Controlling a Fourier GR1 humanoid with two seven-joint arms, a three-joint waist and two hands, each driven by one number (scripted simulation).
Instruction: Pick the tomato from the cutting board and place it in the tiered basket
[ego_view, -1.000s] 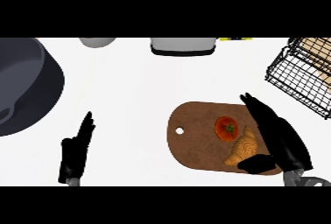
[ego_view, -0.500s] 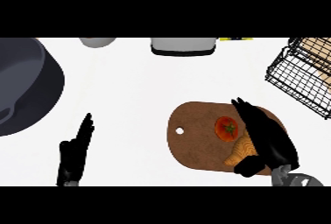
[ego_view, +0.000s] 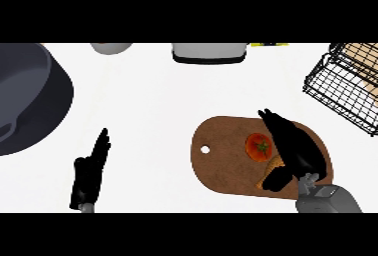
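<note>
1. The tomato (ego_view: 258, 147) sits on the right half of the cutting board (ego_view: 221, 167).
2. The right hand (ego_view: 297, 150) lies just to its right, with fingers straight and the thumb held apart, not closed on it.
3. The tiered basket (ego_view: 341, 95) stands far right.
4. The left hand (ego_view: 88, 172) rests open, near left.

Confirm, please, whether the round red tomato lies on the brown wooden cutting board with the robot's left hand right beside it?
Not quite: the head view shows the right hand, not the left hand, beside the round red tomato on the brown wooden cutting board. The left hand rests open, off the board.
</note>
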